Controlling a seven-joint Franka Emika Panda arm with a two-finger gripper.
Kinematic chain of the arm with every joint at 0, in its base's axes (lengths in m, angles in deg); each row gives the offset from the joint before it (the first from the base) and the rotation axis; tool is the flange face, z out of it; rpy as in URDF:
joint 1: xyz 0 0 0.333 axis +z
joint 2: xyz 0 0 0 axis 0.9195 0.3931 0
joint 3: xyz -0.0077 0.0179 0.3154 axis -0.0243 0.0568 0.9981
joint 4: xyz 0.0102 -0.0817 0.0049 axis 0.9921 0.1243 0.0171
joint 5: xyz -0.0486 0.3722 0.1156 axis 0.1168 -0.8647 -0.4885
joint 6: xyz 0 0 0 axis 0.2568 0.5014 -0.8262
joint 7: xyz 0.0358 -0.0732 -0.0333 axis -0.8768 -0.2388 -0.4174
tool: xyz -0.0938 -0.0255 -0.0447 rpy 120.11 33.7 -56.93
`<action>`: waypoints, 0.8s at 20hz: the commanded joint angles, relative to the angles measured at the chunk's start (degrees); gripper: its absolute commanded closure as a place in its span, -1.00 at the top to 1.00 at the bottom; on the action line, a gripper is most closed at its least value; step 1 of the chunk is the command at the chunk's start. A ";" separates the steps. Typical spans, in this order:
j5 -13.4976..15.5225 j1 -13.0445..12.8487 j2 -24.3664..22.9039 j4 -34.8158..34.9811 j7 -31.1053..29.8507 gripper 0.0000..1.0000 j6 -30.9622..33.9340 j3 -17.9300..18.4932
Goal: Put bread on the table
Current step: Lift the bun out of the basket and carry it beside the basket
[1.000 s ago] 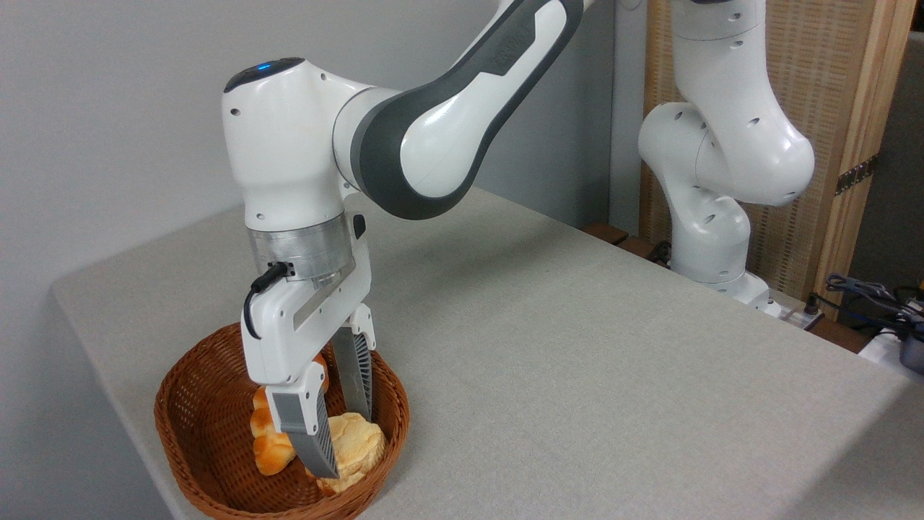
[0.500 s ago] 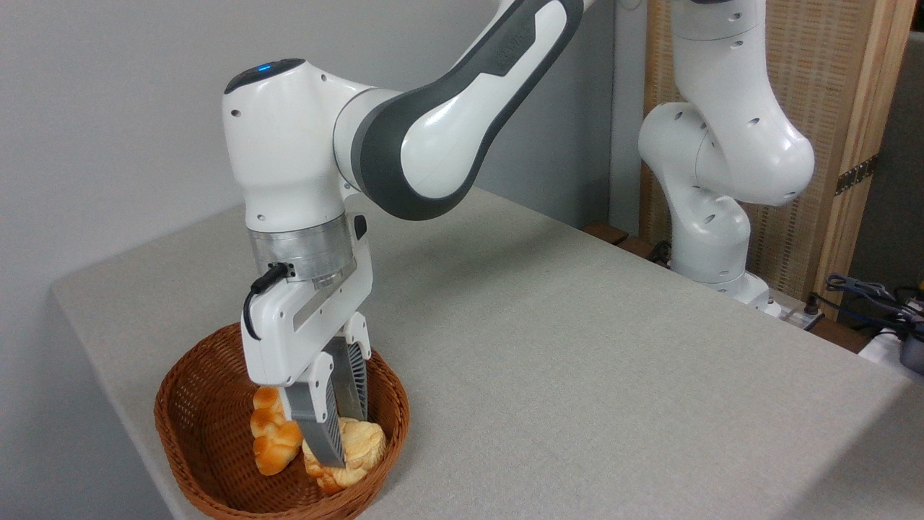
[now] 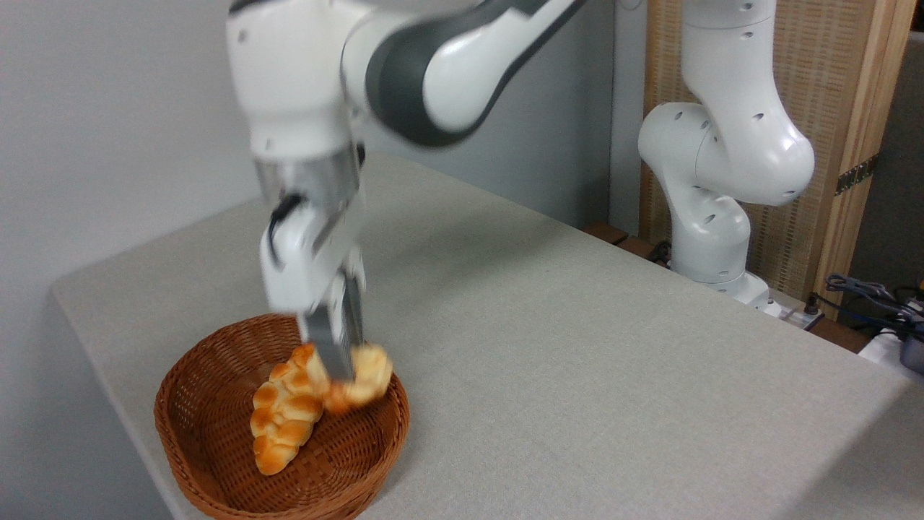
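Observation:
The bread, a small pale-yellow bun with a darker base, hangs tilted above the brown wicker basket, clamped between the fingers of my gripper. The gripper is blurred by motion and points down over the basket's right half. The bun is clear of the basket floor. The table, covered in light grey-beige cloth, spreads out to the right of the basket.
A longer braided golden-orange loaf lies in the basket. The arm's white base stands at the table's far right edge, with cables beyond it. The basket sits near the table's front-left corner.
My gripper closed on the bun in the basket, then rose with it. The bun is now lifted off the basket floor, and the braided loaf is mostly uncovered.

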 commanded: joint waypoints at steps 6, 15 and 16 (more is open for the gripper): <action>11.54 -0.03 -10.96 2.15 -16.16 0.02 12.36 2.64; 11.98 -1.08 -12.29 2.15 -30.94 1.00 20.56 0.53; 11.98 -1.08 -12.29 2.15 -31.28 1.00 20.56 0.53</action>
